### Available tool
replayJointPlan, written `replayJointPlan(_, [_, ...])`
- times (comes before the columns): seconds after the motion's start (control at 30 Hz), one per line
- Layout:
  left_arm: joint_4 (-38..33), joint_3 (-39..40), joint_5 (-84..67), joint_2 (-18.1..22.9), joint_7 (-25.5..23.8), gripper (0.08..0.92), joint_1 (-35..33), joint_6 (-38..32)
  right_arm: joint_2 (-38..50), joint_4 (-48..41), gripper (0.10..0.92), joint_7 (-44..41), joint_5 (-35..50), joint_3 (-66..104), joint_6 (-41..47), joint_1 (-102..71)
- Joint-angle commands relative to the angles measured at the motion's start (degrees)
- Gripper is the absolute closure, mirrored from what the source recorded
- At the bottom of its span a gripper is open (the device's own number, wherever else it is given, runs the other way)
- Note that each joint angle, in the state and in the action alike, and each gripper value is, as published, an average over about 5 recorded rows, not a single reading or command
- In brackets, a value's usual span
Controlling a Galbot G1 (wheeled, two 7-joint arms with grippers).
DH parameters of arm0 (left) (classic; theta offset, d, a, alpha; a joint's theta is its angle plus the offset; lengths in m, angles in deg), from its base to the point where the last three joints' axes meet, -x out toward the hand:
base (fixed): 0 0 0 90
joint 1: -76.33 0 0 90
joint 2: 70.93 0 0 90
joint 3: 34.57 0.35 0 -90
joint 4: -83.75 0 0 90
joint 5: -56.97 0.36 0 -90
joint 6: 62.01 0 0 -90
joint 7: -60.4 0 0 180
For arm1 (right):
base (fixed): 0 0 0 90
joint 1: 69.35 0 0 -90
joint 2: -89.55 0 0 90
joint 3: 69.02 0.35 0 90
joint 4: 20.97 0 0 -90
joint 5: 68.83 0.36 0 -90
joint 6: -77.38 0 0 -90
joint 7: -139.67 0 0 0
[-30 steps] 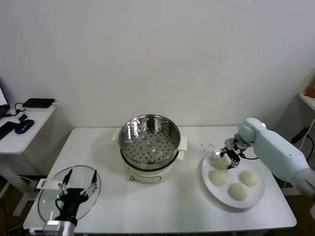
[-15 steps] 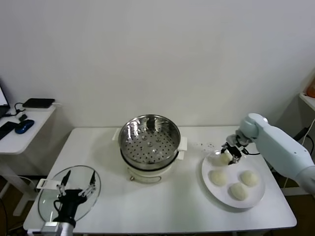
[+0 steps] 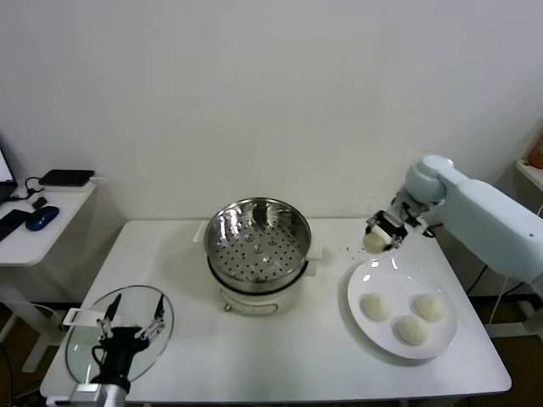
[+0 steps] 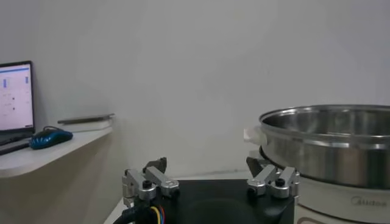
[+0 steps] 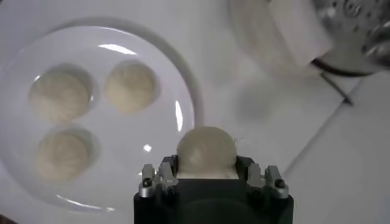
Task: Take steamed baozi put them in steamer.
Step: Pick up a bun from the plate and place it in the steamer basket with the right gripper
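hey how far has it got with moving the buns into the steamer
Done: nothing yet; the steamer holds no buns. In hand: the right gripper is shut on one bun, lifted clear of the plate, between plate and steamer. Left: that bun plus three on the plate. The left gripper waits open over the glass lid.

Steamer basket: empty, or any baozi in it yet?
Empty. The steamer basket shows only its bare perforated bottom; three baozi lie on the plate, one is in the right pincer.
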Motion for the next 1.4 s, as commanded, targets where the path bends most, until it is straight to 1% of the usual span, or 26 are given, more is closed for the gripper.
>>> replayJointPlan(0.03, [0.05, 0.07, -0.16, 0.17, 0.03, 0.177, -0.03, -0.17, -7.40, 4.44, 0.362, -0.71, 0.58, -6.83, -3.51, 13.26])
replayJointPlan(0.33, [-0.13, -0.20, -0.65, 0.14, 0.07, 0.177, 0.15, 0.01, -21.05, -1.05, 0.354, -0.22, -3.45, -7.82, -5.96, 13.78])
replayJointPlan(0.53, [-0.31, -0.41, -0.95, -0.07, 0.11, 0.177, 0.43, 0.16, -26.82, -2.66, 0.350, 0.17, -6.94, -8.62, -6.79, 11.14])
replayJointPlan(0.8, [-0.23, -0.49, -1.24, -0.12, 0.30, 0.177, 0.28, 0.02, -30.54, -6.03, 0.351, 0.87, -14.03, -7.54, -9.42, 6.79])
replayJointPlan(1.03, [-0.15, -0.73, -1.39, -0.24, 0.32, 0.177, 0.30, 0.07, -32.57, -11.23, 0.355, 1.97, -21.13, -4.53, -11.90, 2.21])
replayJointPlan(1.4, [0.36, -0.46, -1.12, -0.24, 0.30, 0.177, 0.60, 0.18, -34.17, -15.99, 0.355, 3.77, -28.04, -0.08, -13.63, -2.52])
